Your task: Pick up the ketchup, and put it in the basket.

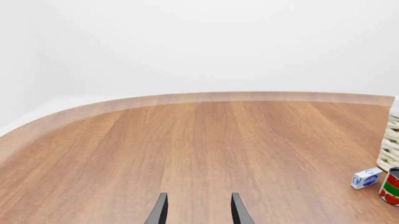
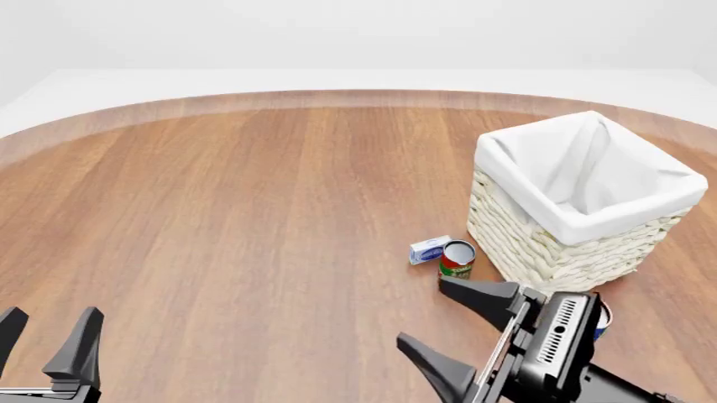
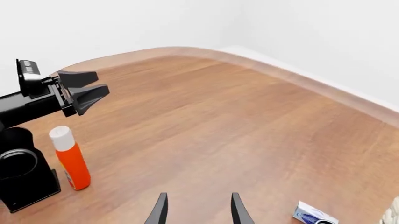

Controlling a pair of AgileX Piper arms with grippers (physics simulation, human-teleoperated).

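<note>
A round wooden table (image 2: 258, 210) fills the scene, with the cream wicker basket (image 2: 560, 243) standing upright at its right side, white lining folded over the rim. Near the front edge, the right gripper (image 2: 459, 329) hangs with jaws spread wide and empty, just short of the basket's near-left corner; the left gripper (image 2: 45, 340) waits at the near left, jaws likewise parted and holding nothing. The ketchup (image 3: 70, 158), seen only in the right wrist view, stands upright on the table close beside the left arm's base, well apart from the basket and outside the front view. A small red-and-green can (image 2: 456, 259) and a little blue-and-white box (image 2: 429, 250) sit touching or nearly so, just left of the basket. Risk from here: the tall, narrow bottle could topple under an off-centre grip, and its spot beside the left arm's base invites a collision.
</note>
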